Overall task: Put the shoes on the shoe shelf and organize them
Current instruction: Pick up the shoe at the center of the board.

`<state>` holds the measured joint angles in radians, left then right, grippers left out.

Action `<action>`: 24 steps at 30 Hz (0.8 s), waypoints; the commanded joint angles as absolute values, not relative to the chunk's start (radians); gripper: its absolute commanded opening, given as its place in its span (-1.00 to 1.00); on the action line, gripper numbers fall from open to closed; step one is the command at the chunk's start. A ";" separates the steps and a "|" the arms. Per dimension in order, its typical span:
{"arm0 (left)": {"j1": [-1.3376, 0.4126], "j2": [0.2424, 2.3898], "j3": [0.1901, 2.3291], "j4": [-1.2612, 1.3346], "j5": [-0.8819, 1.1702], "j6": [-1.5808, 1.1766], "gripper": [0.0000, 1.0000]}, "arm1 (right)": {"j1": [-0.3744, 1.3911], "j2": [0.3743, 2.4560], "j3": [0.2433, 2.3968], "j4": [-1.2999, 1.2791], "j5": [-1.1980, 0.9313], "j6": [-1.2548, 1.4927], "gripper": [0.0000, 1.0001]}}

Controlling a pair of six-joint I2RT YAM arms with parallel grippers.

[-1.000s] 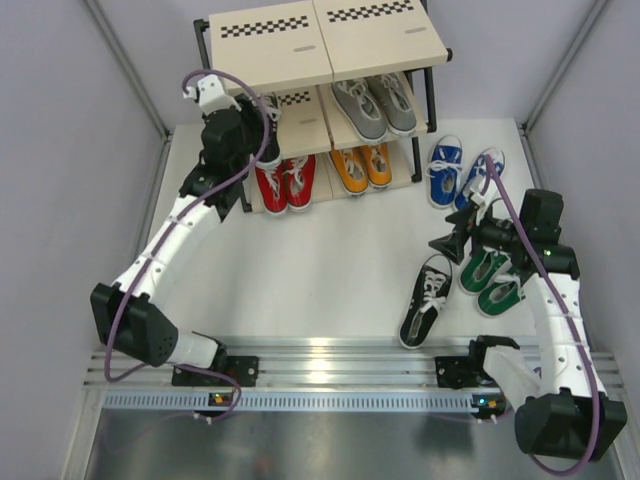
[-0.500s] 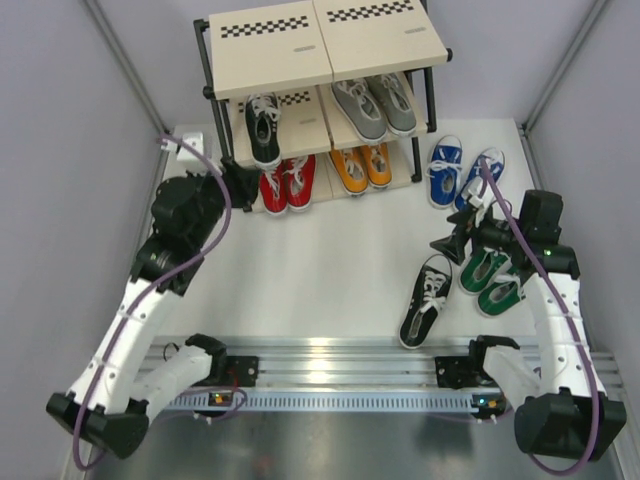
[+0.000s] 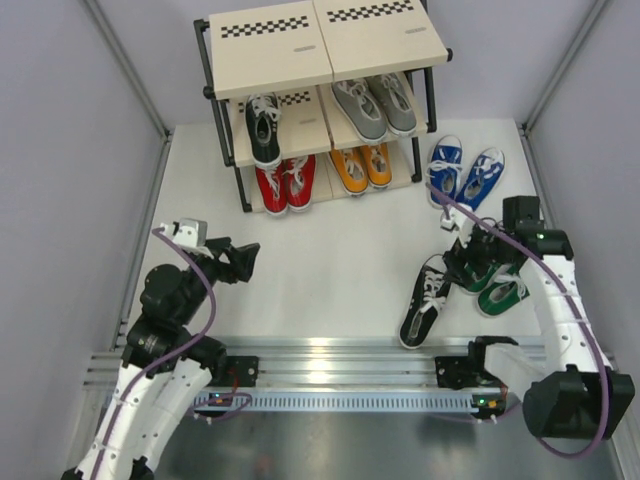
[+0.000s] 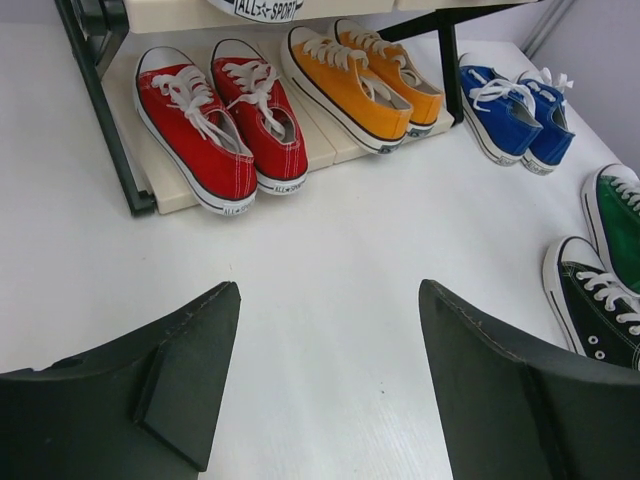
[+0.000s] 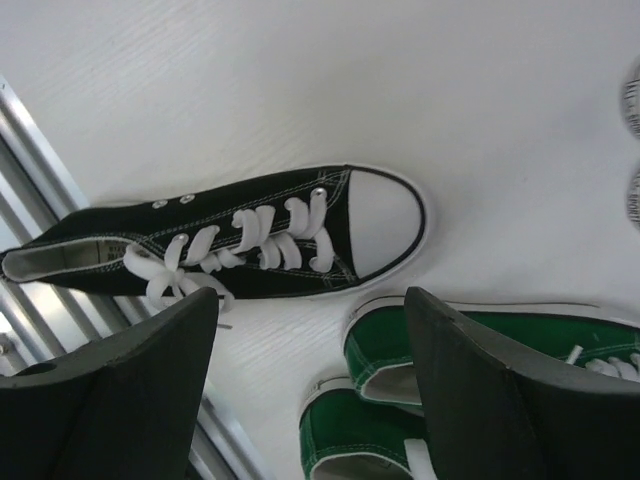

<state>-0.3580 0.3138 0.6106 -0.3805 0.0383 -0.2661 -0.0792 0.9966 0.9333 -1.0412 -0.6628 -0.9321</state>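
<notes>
Two grippers show, both with jaws spread wide and nothing held between them. The left gripper (image 3: pixel 238 262) hangs high over bare table (image 3: pixel 330 250) near its own base, well apart from the shelf (image 3: pixel 300 45). Its wrist camera looks past the parted fingers (image 4: pixel 180 370) toward the bottom board. The right gripper (image 3: pixel 465 265) hovers above the table on the right side, and its wrist view has one black shoe (image 5: pixel 240 235) lying below the open fingers (image 5: pixel 480 400). The green pair (image 5: pixel 480 350) sits just beside that shoe's toe.

From above, the black shoe (image 3: pixel 425 300) lies on the table near the front rail, with the green pair (image 3: pixel 497 287) next to it under the right arm. The blue pair (image 3: pixel 462 175) stands on the table just right of the shelf. On the bottom board sit the red pair (image 3: pixel 285 183) at left and the orange pair (image 3: pixel 362 168) at right. The middle board carries a second black shoe (image 3: pixel 264 128) at left and the grey pair (image 3: pixel 375 105) at right.
</notes>
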 commanded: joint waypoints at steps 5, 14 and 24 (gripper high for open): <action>-0.354 0.261 0.591 -0.394 0.066 -0.265 0.56 | 0.178 0.997 0.815 -1.000 -0.470 -0.858 0.55; -0.356 0.250 0.589 -0.407 0.072 -0.267 0.57 | 0.258 0.976 0.770 -1.052 -0.491 -1.011 0.64; -0.356 0.250 0.586 -0.408 0.086 -0.265 0.57 | 0.307 0.907 0.689 -0.980 -0.503 -1.344 0.80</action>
